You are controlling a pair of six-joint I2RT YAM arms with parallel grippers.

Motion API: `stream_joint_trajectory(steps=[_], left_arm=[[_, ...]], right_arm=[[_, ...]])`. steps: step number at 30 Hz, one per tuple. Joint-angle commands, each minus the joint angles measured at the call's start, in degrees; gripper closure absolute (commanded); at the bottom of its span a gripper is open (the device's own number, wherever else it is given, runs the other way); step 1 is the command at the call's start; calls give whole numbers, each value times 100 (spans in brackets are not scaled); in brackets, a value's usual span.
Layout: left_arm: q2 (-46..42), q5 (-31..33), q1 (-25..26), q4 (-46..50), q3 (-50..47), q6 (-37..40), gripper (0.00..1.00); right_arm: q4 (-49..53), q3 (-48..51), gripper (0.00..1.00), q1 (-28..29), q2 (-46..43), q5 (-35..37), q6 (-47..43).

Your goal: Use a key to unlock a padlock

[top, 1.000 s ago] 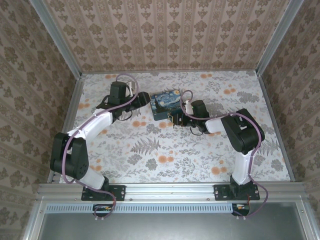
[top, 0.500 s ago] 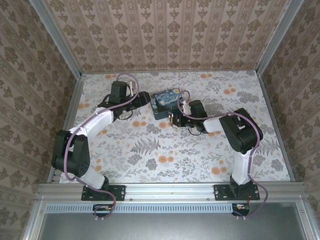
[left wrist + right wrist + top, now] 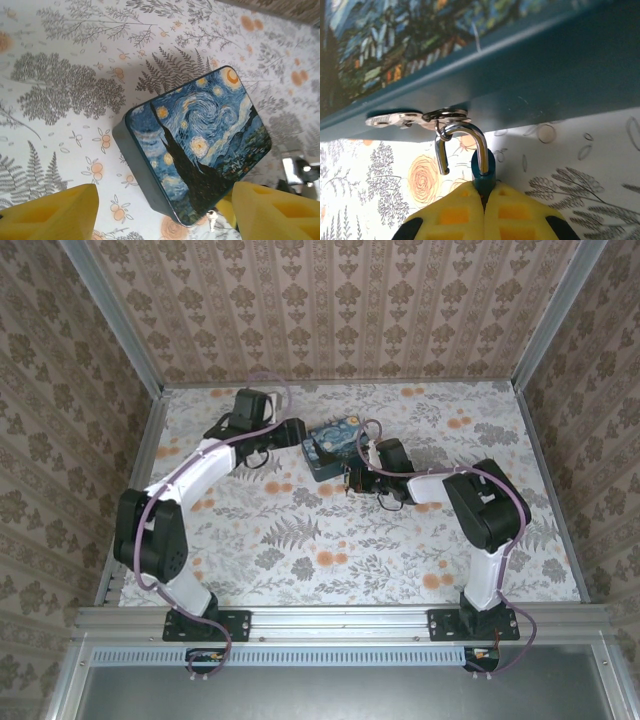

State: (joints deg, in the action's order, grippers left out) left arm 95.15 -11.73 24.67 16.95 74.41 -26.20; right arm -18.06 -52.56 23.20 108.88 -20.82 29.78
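The padlock [image 3: 483,167] is tiny, with a teal body and a silver shackle whose left leg hangs free. My right gripper [image 3: 484,192] is shut on its body, right at the front side of the blue swirl-painted tin box [image 3: 520,75]. A ring threaded on the shackle holds the key [image 3: 387,120], which lies flat against the foot of the box. The key [image 3: 212,219] also peeks out past the box corner in the left wrist view. My left gripper [image 3: 165,215] stands open above the box [image 3: 200,145], one yellow finger [image 3: 55,212] on either side, touching nothing.
The box [image 3: 335,448] sits mid-table at the back, between the left gripper [image 3: 290,433] and the right gripper [image 3: 352,478]. Patterned walls and metal rails [image 3: 140,450] enclose the flowered table. Open room lies in front of the box and to the far right.
My right gripper has closed on the padlock body by the box. The left arm has shifted slightly, turning its open gripper above the box.
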Motion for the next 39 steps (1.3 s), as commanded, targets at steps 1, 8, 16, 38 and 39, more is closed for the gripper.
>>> stream_joint_trajectory(steps=[1, 8, 16, 38, 39], left_arm=[[350, 812, 382, 914, 536, 761, 28], [1129, 1263, 779, 1346, 1315, 1064, 27], [1980, 1677, 1133, 1729, 2126, 1274, 27], [2635, 2614, 1705, 2062, 2078, 1714, 27], [2655, 2652, 1731, 2075, 2058, 1729, 27]], right_arm=[[526, -91, 100, 22, -207, 501, 379], [504, 8, 100, 9, -297, 612, 615], [299, 80, 100, -7, -245, 544, 783], [-767, 400, 100, -429, -151, 172, 1886], [-837, 396, 100, -453, -124, 132, 1958]])
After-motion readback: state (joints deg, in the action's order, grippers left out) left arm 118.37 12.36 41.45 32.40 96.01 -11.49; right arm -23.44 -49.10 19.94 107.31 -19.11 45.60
